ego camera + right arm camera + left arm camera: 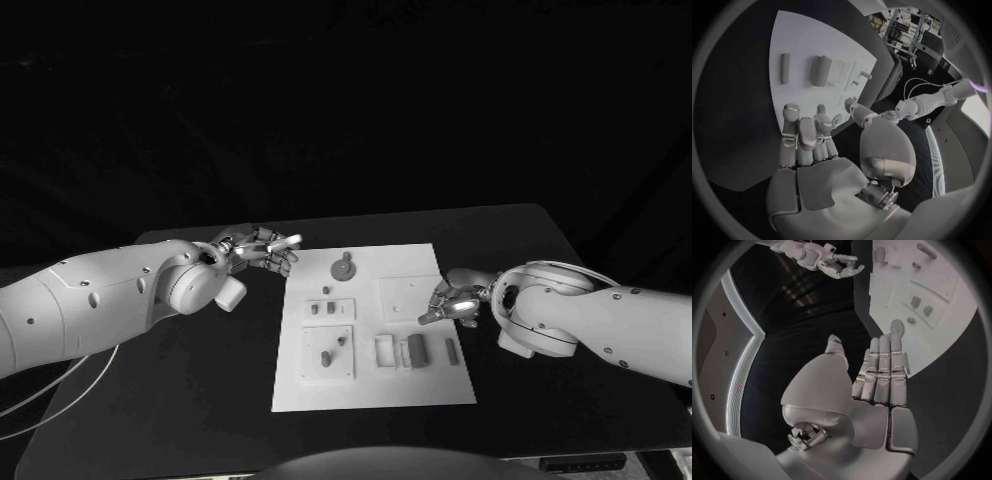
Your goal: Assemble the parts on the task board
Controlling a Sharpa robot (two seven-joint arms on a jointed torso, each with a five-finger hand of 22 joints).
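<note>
Task board [378, 395], white plate at frame centre, bearing small grey parts [417, 348] toward lower right, likely light, rigid, slippery, best pinched across their long sides; left hand [260, 248] and right hand [454, 303] flank it, fingers released, grasping nothing.

Your task board [372, 395] is a white rectangular plate lying flat between the two hands. The left hand [261, 248] is just off its far left corner; the right hand [456, 300] is over its right edge. A round grey part with a stub [343, 268] lies near the far edge, toward the left hand. Just nearer than the right hand, a dark upright-oriented block [417, 349] and a thin bar [451, 350] lie side by side.
</note>
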